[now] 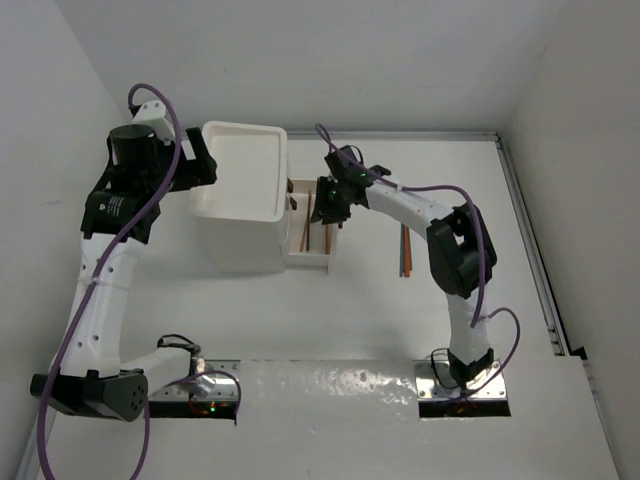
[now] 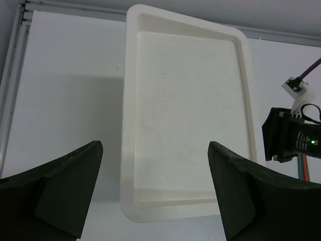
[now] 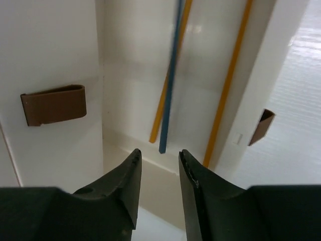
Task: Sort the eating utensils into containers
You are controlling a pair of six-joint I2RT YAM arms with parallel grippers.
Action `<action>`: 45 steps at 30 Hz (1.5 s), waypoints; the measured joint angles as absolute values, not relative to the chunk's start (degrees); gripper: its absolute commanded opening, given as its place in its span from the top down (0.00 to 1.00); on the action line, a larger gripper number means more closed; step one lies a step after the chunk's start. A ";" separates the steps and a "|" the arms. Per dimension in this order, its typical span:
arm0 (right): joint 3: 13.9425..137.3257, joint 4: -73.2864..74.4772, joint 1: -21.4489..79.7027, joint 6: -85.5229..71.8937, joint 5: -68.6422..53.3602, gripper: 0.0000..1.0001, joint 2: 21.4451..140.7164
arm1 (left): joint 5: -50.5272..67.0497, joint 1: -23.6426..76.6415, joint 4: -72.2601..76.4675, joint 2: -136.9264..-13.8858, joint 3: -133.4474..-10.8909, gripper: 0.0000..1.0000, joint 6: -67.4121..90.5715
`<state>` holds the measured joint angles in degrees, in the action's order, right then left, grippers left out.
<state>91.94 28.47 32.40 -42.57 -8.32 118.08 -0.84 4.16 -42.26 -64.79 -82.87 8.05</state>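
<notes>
The white drawer unit with its tray-like top (image 1: 213, 172) stands at the back left of the table. One drawer (image 1: 322, 262) is pulled out to the right. In the right wrist view it holds two orange sticks (image 3: 159, 116) (image 3: 230, 80) and a blue stick (image 3: 170, 75). My right gripper (image 3: 160, 155) hovers just above the drawer, jaws apart. The blue stick's end lies just beyond the fingertips, with nothing between them. My left gripper (image 2: 155, 150) is wide open at the left edge of the tray top (image 2: 131, 100), holding nothing. More coloured utensils (image 1: 405, 250) lie on the table to the right.
Dark-brown knobs (image 3: 53, 104) (image 3: 262, 125) show on the drawer fronts beside my right gripper. The right arm's wrist (image 2: 291, 140) sits just past the tray's right edge. White walls close the table at the back and the sides.
</notes>
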 measured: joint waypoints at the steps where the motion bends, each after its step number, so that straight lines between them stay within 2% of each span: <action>1: 91.74 28.60 32.40 -42.24 -7.46 0.62 117.56 | -0.84 4.16 -42.33 -64.77 -82.76 0.16 8.05; 8: 83.81 31.05 31.16 -36.18 3.36 0.62 104.55 | -0.82 4.16 -42.26 -64.71 -82.39 0.16 8.05; 15: 69.69 32.03 25.15 -32.91 8.49 0.68 94.02 | -0.82 4.19 -42.26 -64.71 -82.37 0.16 8.05; 18: 62.52 32.75 21.76 -32.73 9.02 0.72 93.89 | -0.80 4.19 -42.26 -64.71 -82.37 0.16 8.05; 22: 58.92 33.45 19.66 -32.53 9.58 0.73 94.08 | -0.80 4.21 -42.28 -64.71 -82.37 0.16 8.05; 45: 57.01 27.62 18.04 -32.34 9.85 0.81 101.54 | -0.82 4.23 -42.70 -63.59 -82.37 0.16 8.05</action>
<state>57.01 27.62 18.04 -32.34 9.85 101.54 -0.82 4.23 -42.70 -63.59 -82.37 8.05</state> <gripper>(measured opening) 0.196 0.839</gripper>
